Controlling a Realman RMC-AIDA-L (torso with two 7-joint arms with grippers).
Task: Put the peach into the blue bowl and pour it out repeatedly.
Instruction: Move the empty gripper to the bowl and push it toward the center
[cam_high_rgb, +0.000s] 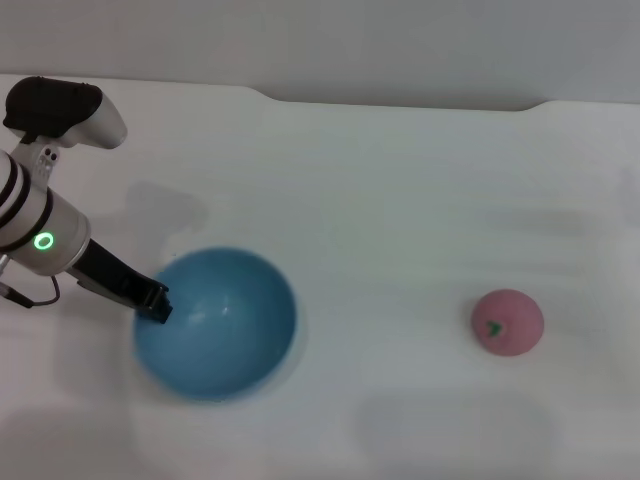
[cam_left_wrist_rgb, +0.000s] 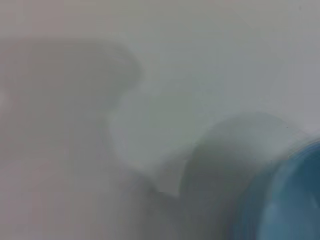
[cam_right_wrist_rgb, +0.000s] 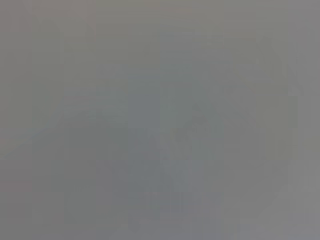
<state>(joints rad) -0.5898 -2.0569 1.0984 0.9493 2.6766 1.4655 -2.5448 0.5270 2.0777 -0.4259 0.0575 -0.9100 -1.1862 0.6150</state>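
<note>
The left arm reaches in low from the robot's left, its dark left gripper (cam_high_rgb: 155, 303) closing on the left rim of the blue bowl (cam_high_rgb: 225, 330), fingers not yet tight on the wall. The bowl sits upright on the white table (cam_high_rgb: 400, 200), hollow and holding nothing. The peach (cam_high_rgb: 507, 322) lies well apart from those fingers, across the table to the right of the bowl, leaf mark up. The left wrist view catches only a blurred arc of the bowl's rim (cam_left_wrist_rgb: 295, 200) and its shadow on the tabletop; the right wrist view shows plain grey, with the right gripper out of sight.
</note>
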